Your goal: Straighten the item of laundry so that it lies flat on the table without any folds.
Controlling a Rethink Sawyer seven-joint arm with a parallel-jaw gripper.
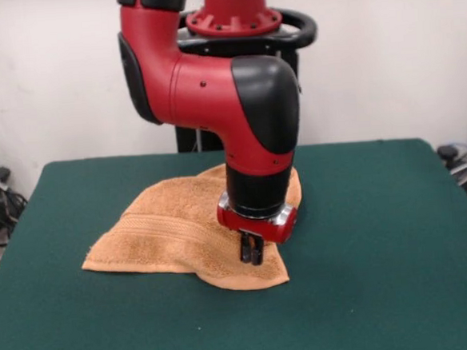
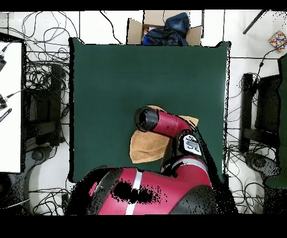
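The light orange-tan towel (image 1: 177, 231) lies crumpled and folded over itself in the middle of the dark green table (image 1: 383, 253). A woven stripe band runs along its left part. My gripper (image 1: 251, 256) points straight down, its fingers close together, with the tips on the towel's near right corner. In the overhead view the arm (image 2: 168, 123) covers the gripper and most of the towel (image 2: 147, 149), so only the left part and a small corner show on the table (image 2: 112, 73).
A cardboard box (image 2: 164, 31) with dark items stands beyond the table's edge opposite the robot. Cables (image 2: 45, 84) and equipment lie on the floor on both sides. The robot's pedestal (image 1: 239, 22) stands at the table's far side.
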